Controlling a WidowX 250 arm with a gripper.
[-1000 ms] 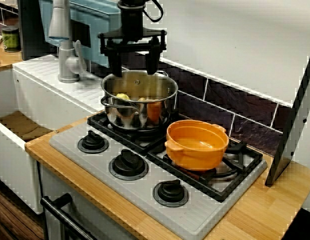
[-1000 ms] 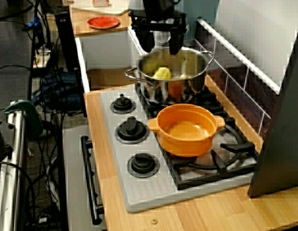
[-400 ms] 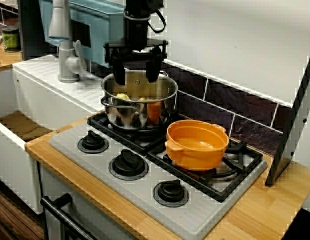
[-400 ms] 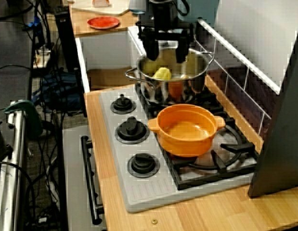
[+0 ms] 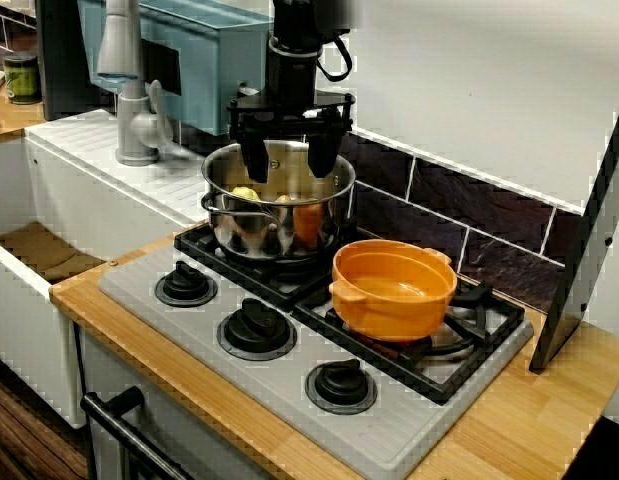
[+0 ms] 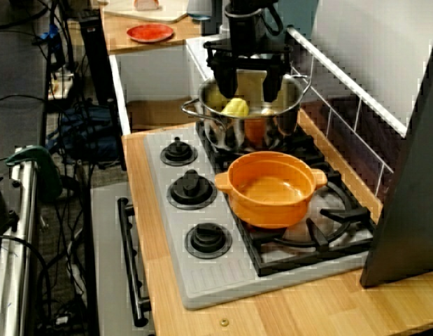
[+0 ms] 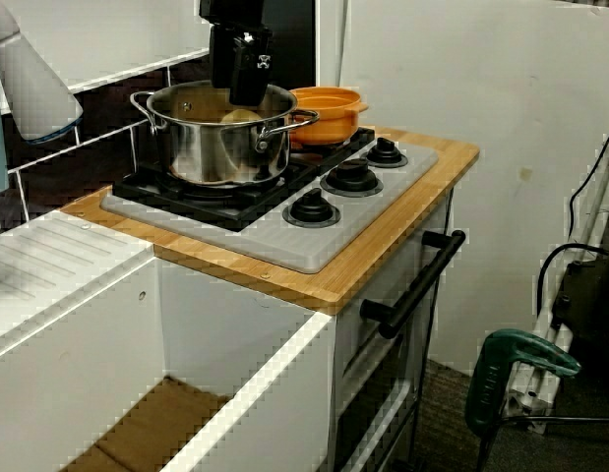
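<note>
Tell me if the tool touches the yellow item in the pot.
Cannot tell: in the front view a finger of the tool ends beside the yellow item; no gap or contact shows.

Soft, even indoor light filled the room, and shadows were faint. The steel pot threw back bright glints. Every view looked grainy, with jagged edges on outlines.

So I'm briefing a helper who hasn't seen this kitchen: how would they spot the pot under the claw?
Find the grey stove top in the wooden counter. On its back burner nearer the sink stands the steel pot, the open claw hanging at its mouth. Unlike the low orange pot beside it, it is tall, shiny metal with a yellow piece inside.
</note>
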